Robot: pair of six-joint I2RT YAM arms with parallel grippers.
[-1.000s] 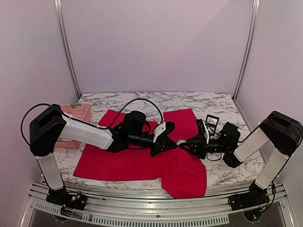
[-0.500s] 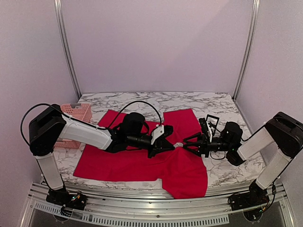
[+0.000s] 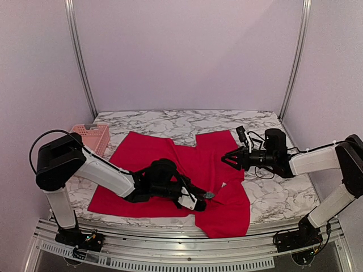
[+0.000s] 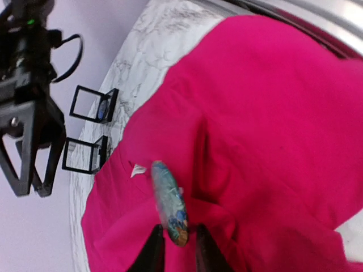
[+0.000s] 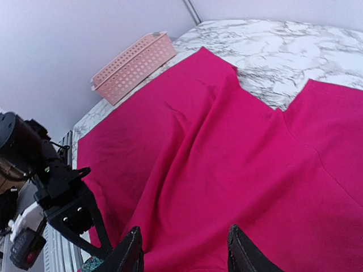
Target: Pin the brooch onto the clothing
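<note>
Brooch (image 4: 169, 203) pinched in the left claw (image 4: 177, 239), low over the red T-shirt (image 3: 153, 161).
The oval blue-green piece stands edge-up, its lower end clamped between the left fingertips, just beside the shirt's white neck label (image 4: 136, 169); whether it touches the fabric I cannot tell. The T-shirt lies spread on the marble worktop (image 3: 170, 120). The right claw (image 3: 226, 159) hangs released and empty above the shirt's right side, apart from the left claw.
</note>
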